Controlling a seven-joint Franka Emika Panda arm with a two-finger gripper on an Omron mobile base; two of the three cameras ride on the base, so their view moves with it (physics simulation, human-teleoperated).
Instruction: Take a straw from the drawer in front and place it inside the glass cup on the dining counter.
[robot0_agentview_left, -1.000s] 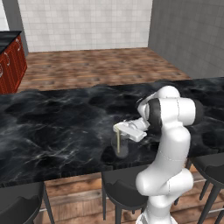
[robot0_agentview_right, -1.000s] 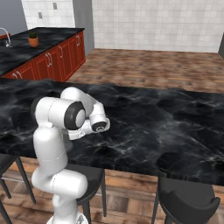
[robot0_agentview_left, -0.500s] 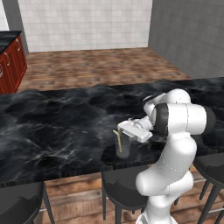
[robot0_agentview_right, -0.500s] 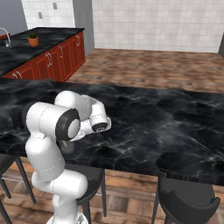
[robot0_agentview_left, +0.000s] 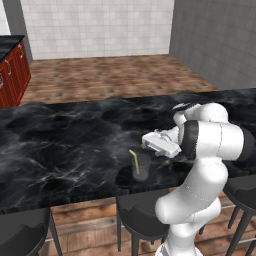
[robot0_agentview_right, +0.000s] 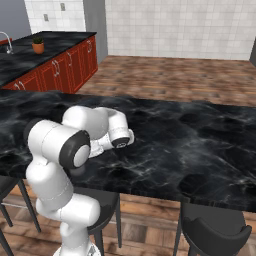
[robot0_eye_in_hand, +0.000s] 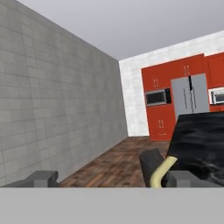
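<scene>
One straw (robot0_agentview_left: 135, 162) stands in the cup (robot0_agentview_left: 141, 168) on the table (robot0_agentview_left: 60, 145), its lower length inside the glass and its bent tip rising above the rim and leaning toward the left of the left base view. The claw (robot0_agentview_left: 150, 142) hangs just above and to the right of the cup, apart from both cup and straw; its fingers (robot0_eye_in_hand: 43, 178) stand wide and hold nothing, as the hand view confirms, where the yellow tip of the straw (robot0_eye_in_hand: 160, 172) curves up between them, nearer the right one. Judged from this arrangement, placing is done and the release step is in hand; the next move calls for a clean lift up and away, without brushing the protruding tip, which could tip the light cup or flick the straw out. Straw: thin, pale yellow-tan, with a short angled end. Cup: short, clear, grey-tinted, upright near the table's front edge
</scene>
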